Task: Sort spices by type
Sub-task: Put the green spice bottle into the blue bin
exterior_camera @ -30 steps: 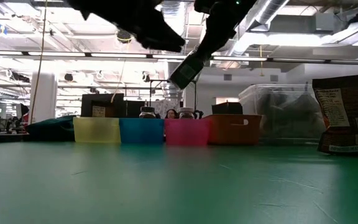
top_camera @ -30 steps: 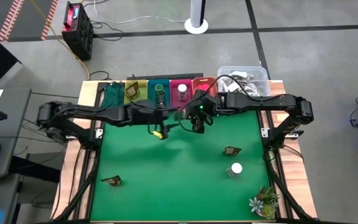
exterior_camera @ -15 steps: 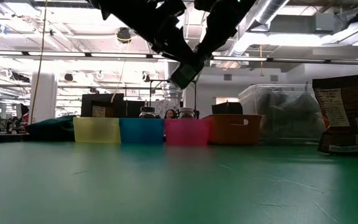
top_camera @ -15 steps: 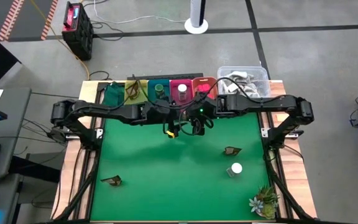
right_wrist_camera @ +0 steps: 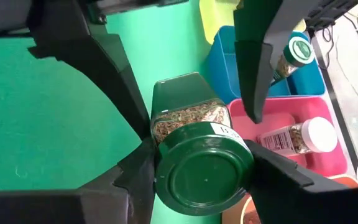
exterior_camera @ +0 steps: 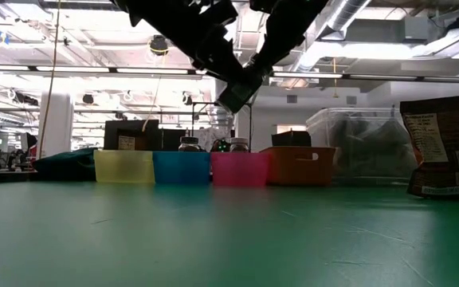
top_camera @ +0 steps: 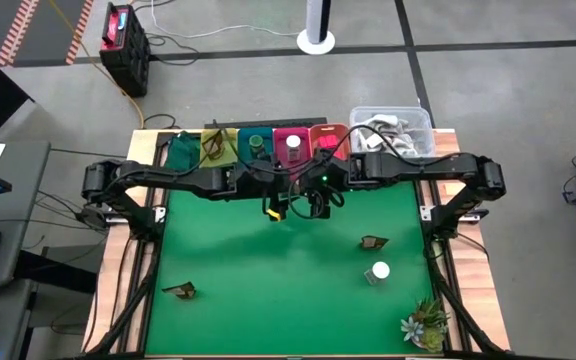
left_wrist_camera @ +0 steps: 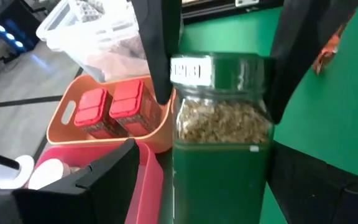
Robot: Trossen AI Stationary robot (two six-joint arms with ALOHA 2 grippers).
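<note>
Right wrist view: dark green jar (right_wrist_camera: 194, 146) is mid-handover above the counter, just before the pink bin. Right pincer (right_wrist_camera: 197, 162) clamps its cap; left pincer (left_wrist_camera: 219, 124) straddles its body. Judged next: one releases.

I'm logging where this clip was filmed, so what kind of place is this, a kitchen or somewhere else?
Not a kitchen: most likely a robotics lab in a large industrial hall. The green work table stands on a bare concrete floor with cables, and the low view shows exposed ceiling ducts and strip lighting behind the coloured sorting bins.
</note>
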